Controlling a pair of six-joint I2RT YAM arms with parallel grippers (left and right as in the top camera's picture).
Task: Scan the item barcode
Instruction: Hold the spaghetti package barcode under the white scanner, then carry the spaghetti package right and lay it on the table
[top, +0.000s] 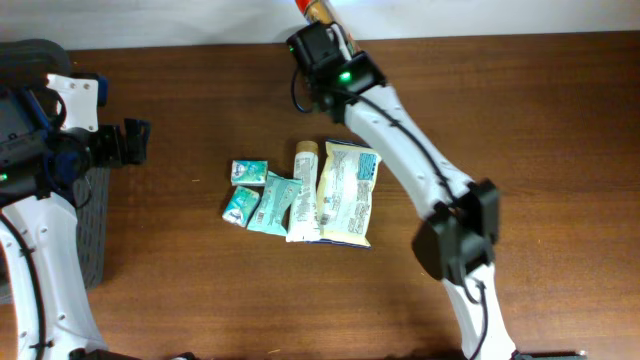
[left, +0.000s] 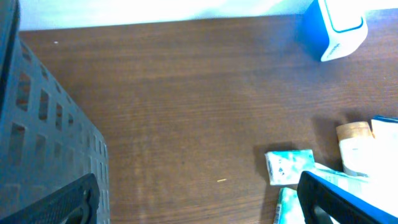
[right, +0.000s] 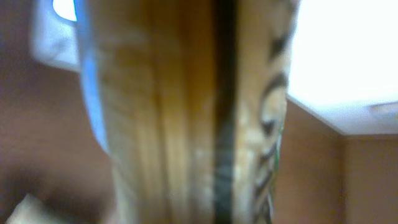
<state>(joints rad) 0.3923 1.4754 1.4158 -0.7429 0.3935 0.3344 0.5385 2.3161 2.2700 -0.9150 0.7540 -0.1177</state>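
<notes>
We see the right gripper (top: 318, 20) closed on the item (top: 316, 9), a tan and orange pack. It is held well beyond the pouch (top: 348, 192), at the far edge of the table (top: 540, 110). In our right wrist view the item (right: 168, 124) fills the frame edge-on, and its print is too blurred to read. A blurred blue and white shape (right: 59, 31) shows behind it.

Our left gripper (top: 140, 141) stands wide open and holds nothing, well to the left of the pouch. It hangs over the right edge of the basket (top: 95, 230).

A tube (top: 303, 190) lies against the pouch's left side. Three teal sachets (top: 248, 172) sit just left of the tube, the nearest one touching it. From the left wrist we see a blue box (left: 333, 28) on the table, well beyond the tube (left: 354, 146).
</notes>
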